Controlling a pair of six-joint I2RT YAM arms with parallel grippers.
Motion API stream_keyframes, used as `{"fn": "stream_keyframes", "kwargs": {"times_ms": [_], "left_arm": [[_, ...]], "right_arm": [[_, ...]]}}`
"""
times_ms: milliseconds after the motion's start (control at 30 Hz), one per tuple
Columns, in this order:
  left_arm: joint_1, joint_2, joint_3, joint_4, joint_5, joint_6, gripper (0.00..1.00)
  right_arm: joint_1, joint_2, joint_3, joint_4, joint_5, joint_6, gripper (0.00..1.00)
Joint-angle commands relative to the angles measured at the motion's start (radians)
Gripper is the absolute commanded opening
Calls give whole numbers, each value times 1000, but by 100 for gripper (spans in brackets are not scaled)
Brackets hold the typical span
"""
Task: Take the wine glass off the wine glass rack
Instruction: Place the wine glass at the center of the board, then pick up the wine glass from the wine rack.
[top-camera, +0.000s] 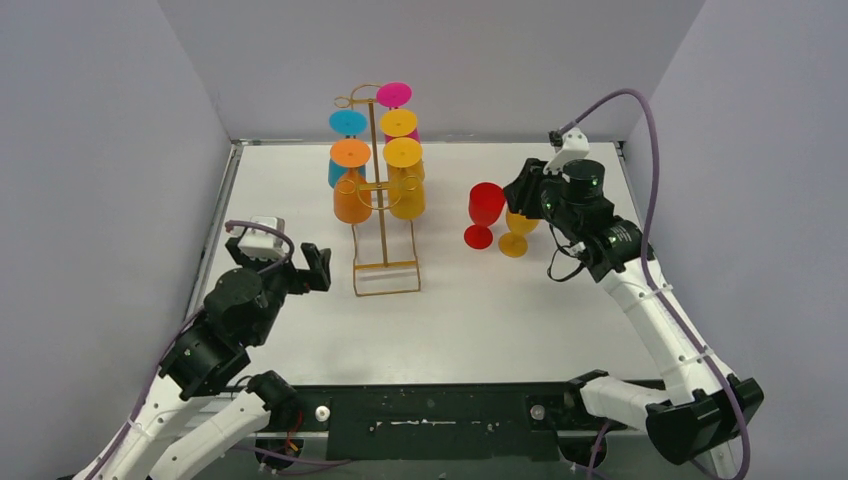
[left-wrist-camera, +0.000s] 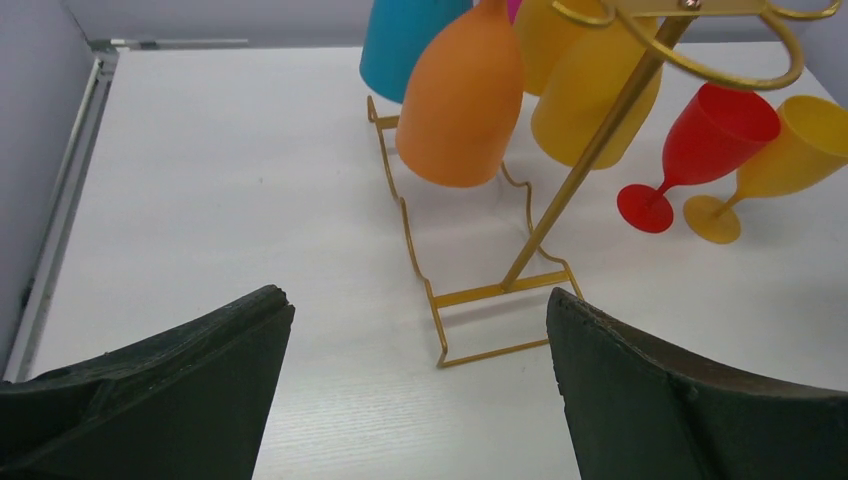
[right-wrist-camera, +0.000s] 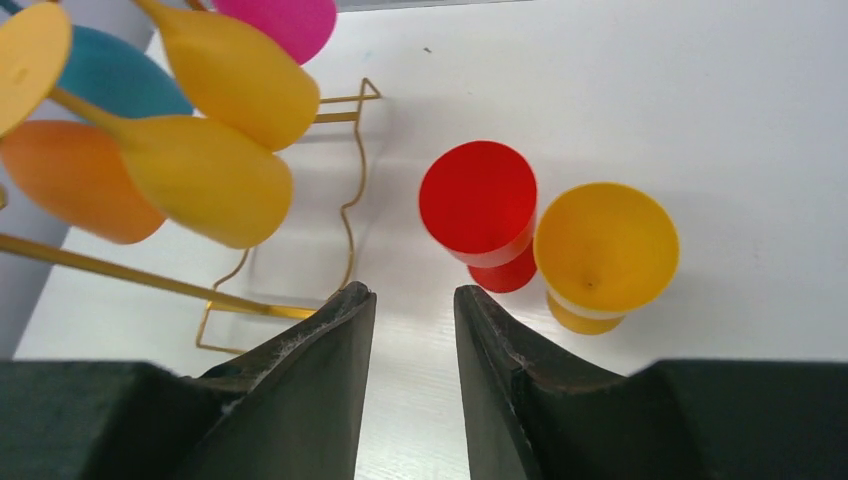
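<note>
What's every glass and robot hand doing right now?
Wine glass rack, standing upright.
Five hanging glasses, upside down on the rack.
Red glass, off the rack, standing upright.
Yellow glass beside it, standing upright.
Left gripper, open, empty.
Right gripper, slightly open, empty.

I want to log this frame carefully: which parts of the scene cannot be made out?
Top view: the upright yellow plastic wine glass is half hidden by the right hand; contact cannot be judged.
Left wrist view: the top edge cuts off the upper part of the gold wire rack and the stem of the hanging orange glass.
Top view: hanging yellow glasses cover most of the hanging pink glass's bowl.
</note>
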Motion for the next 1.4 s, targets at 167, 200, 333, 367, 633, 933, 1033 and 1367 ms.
{"fn": "stream_keyframes", "kwargs": {"times_ms": [167,200,333,367,633,933,1033,1367], "left_arm": [[21,173,178,-25,8,151,97],[28,180,187,-14,11,153,97],[91,241,227,-18,-40,108,97],[125,256,235,-24,-36,90,97],[583,401,305,-14,317,-39,97],[730,463,310,277,796,-250,94],[729,501,313,402,875,-312,93],[730,680,376,657,1101,-467,85]], "right_arm": [[-3,-170,-151,89,-133,150,37],[-3,-189,-164,84,-132,157,38],[-4,-270,-234,87,-131,179,38],[-3,-287,-256,94,-129,188,38],[-4,-344,-315,127,-74,214,54],[-3,-344,-327,111,-49,200,63],[-3,-342,-332,120,-47,201,66],[-5,-349,-361,144,-43,189,74]]}}
